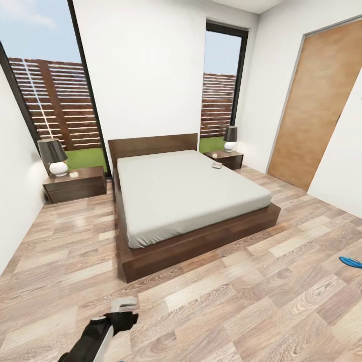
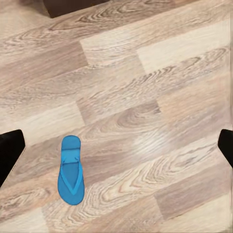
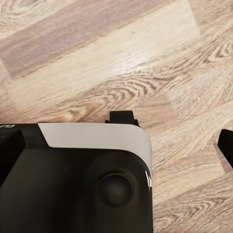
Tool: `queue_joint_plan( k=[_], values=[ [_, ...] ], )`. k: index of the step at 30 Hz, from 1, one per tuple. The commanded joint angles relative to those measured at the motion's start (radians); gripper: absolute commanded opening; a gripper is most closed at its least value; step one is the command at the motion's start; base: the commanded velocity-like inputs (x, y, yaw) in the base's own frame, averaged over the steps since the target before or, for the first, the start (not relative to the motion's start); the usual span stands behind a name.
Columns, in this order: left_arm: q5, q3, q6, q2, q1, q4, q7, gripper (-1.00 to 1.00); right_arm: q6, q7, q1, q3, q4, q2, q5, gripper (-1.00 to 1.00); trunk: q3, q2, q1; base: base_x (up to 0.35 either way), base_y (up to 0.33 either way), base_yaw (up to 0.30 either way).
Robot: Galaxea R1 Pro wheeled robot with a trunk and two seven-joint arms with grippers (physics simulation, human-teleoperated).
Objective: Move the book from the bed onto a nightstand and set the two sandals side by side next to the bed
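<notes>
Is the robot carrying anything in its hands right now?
No. The left hand is open over the floor with a blue sandal lying below it, ungrasped. The right hand is open too, nothing between its fingers.

Book: small, thin, lying flat on the grey mattress of the bed, at the far corner nearest one nightstand, well apart from the left gripper. Second nightstand: dark-brown, beside the headboard's other end. Sandals: one bright-blue sandal flat on the plank floor, sole down, below the left gripper's spread fingers; another blue sandal on the floor, far off.
</notes>
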Motion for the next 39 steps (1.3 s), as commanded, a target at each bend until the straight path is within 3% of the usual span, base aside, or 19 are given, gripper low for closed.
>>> queue_joint_plan(
  k=[1, 8, 11, 15, 17, 18, 20, 21, 23, 25, 26, 27, 28, 29, 30, 31, 33, 35, 39],
  values=[
    [0.009, 0.002, 0.012, 0.001, -0.01, 0.0, 0.005, 1.0, -0.002, 0.0, 0.0, -0.003, -0.001, 0.0, -0.001, 1.0, -0.001, 0.0, 0.0, 0.0, 0.0, 0.0],
    [0.018, 0.051, -0.006, 0.024, -0.043, 0.152, 0.111, 1.0, -0.002, 0.0, 0.001, -0.003, -0.001, 0.0, -0.001, 1.0, -0.001, 0.0, 0.0, 0.0, 0.0, 0.0],
    [0.017, 0.061, -0.113, 0.027, -0.046, 0.294, 0.145, 1.0, -0.001, 0.002, 0.001, -0.004, -0.001, -0.001, -0.001, 1.0, -0.001, 0.0, 0.0, 0.0, 0.0, 0.0],
    [0.016, 0.064, -0.176, 0.027, -0.047, 0.366, 0.154, 1.0, 0.001, 0.007, 0.001, -0.007, -0.007, -0.007, -0.007, 1.0, -0.001, 0.0, 0.0, 0.0, 0.0, 0.0],
    [0.014, 0.064, -0.188, 0.028, -0.047, 0.379, 0.155, 1.0, 0.003, 0.009, 0.001, -0.01, -0.018, -0.023, -0.021, 1.0, -0.001, 0.0, 0.0, 0.0, 0.0, 0.0],
    [0.013, 0.065, -0.196, 0.028, -0.047, 0.386, 0.154, 1.0, 0.013, 0.022, 0.001, -0.014, -0.065, -0.073, -0.052, 1.0, -0.001, 0.0, 0.0, 0.0, 0.0, 0.0],
    [0.014, 0.065, -0.199, 0.027, -0.047, 0.387, 0.154, 1.0, 0.022, 0.034, 0.001, -0.016, -0.103, -0.101, -0.077, 1.0, -0.001, 0.0, 0.0, 0.0, 0.0, 0.0],
    [0.014, 0.065, -0.201, 0.027, -0.047, 0.389, 0.154, 1.0, 0.042, 0.047, 0.0, -0.017, -0.15, -0.125, -0.111, 1.0, -0.001, 0.0, 0.0, 0.0, 0.0, 0.0],
    [0.015, 0.065, -0.203, 0.027, -0.047, 0.39, 0.153, 1.0, 0.153, 0.07, 0.0, -0.02, -0.286, -0.161, -0.213, 1.0, -0.001, 0.0, 0.0, 0.0, 0.0, 0.0],
    [0.015, 0.064, -0.204, 0.026, -0.047, 0.39, 0.152, 1.0, 0.241, 0.077, 0.0, -0.02, -0.369, -0.175, -0.271, 1.0, -0.001, 0.0, 0.0, 0.0, 0.0, 0.0],
    [0.015, 0.064, -0.205, 0.026, -0.047, 0.39, 0.151, 1.0, 0.346, 0.083, 0.0, -0.021, -0.464, -0.192, -0.333, 1.0, -0.001, 0.0, 0.0, 0.0, 0.0, 0.0],
    [0.016, 0.064, -0.205, 0.026, -0.047, 0.39, 0.151, 1.0, 0.498, 0.088, 0.0, -0.023, -0.609, -0.227, -0.427, 1.0, -0.001, 0.0, 0.0, 0.0, 0.0, 0.0],
    [0.016, 0.064, -0.205, 0.026, -0.047, 0.39, 0.15, 1.0, 0.582, 0.09, -0.001, -0.028, -0.697, -0.254, -0.491, 1.0, -0.001, 0.0, 0.0, 0.0, 0.0, 0.0],
    [0.017, 0.064, -0.205, 0.026, -0.047, 0.39, 0.15, 1.0, 0.615, 0.091, -0.001, -0.032, -0.736, -0.267, -0.524, 1.0, -0.001, 0.0, 0.0, 0.0, 0.0, 0.0],
    [0.017, 0.064, -0.205, 0.026, -0.047, 0.39, 0.15, 1.0, 0.665, 0.092, -0.001, -0.042, -0.804, -0.293, -0.588, 1.0, -0.001, 0.0, 0.0, 0.0, 0.0, 0.0],
    [0.017, 0.064, -0.205, 0.026, -0.047, 0.39, 0.15, 1.0, 0.683, 0.093, -0.002, -0.048, -0.833, -0.305, -0.619, 1.0, -0.001, 0.0, 0.0, 0.0, 0.0, 0.0],
    [0.017, 0.063, -0.205, 0.024, -0.047, 0.391, 0.15, 1.0, 0.728, 0.093, -0.003, -0.073, -0.928, -0.354, -0.732, 1.0, -0.001, 0.0, 0.0, 0.0, 0.0, 0.0],
    [0.018, 0.063, -0.205, 0.024, -0.047, 0.391, 0.15, 1.0, 0.743, 0.093, -0.004, -0.085, -0.986, -0.384, -0.792, 1.0, -0.001, 0.0, 0.0, 0.0, 0.0, 0.0],
    [0.019, 0.064, -0.204, 0.024, -0.047, 0.391, 0.15, 1.0, 0.754, 0.101, -0.005, -0.104, -1.032, -0.411, -0.858, 1.0, -0.001, 0.0, 0.0, 0.0, 0.0, 0.0]
  ],
)
